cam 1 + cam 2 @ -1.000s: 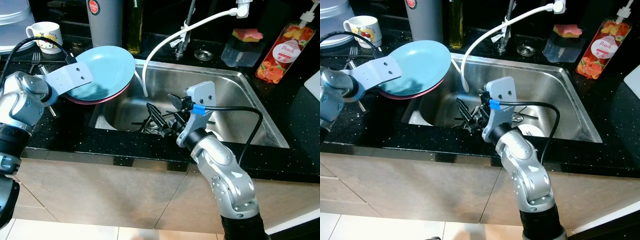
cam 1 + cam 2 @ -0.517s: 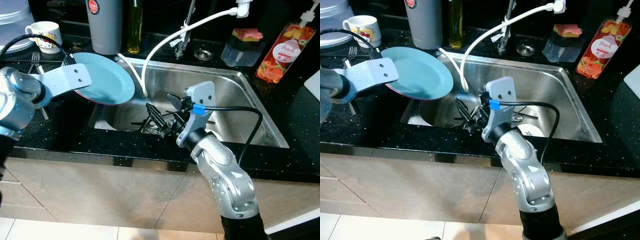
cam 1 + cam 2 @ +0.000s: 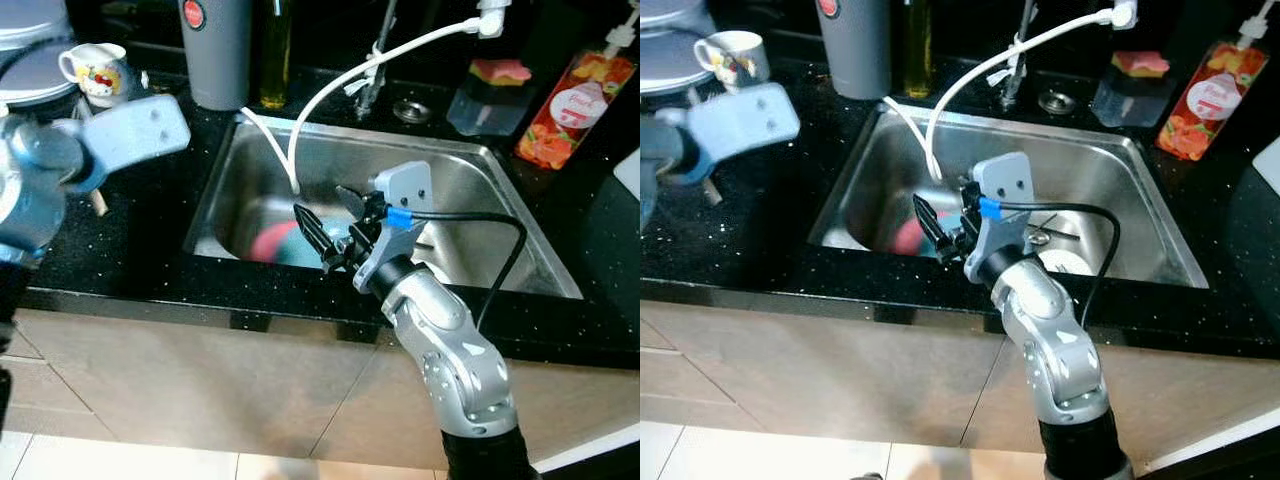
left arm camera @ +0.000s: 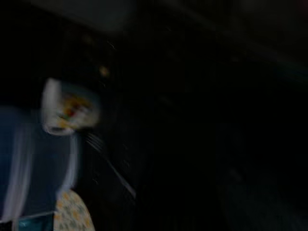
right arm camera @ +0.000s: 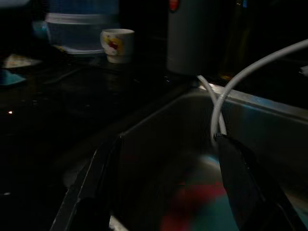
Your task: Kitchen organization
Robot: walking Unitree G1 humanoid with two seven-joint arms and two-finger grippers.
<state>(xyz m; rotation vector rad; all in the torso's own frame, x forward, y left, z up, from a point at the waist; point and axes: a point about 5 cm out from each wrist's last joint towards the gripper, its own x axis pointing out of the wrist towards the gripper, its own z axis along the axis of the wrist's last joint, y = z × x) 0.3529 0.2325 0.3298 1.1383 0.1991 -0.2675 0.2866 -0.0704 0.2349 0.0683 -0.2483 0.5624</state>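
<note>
The plates (image 3: 285, 243) had dropped into the sink (image 3: 470, 165), blurry; right end effector (image 3: 328, 228) spread apart, left's fingers unclear; bottle (image 3: 565, 105) label unreadable.

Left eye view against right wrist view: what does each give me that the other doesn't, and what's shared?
The left eye view adds the orange peach soap bottle, the yellow-pink sponge in its clear holder and the chrome tap base. The right wrist view adds the side wall of the clear lidded tub behind the mug. Shared: the white cartoon mug, tall grey canister, white hose, steel sink, blurred pink and teal plates on its floor, and the right gripper, fingers apart above them.
</note>
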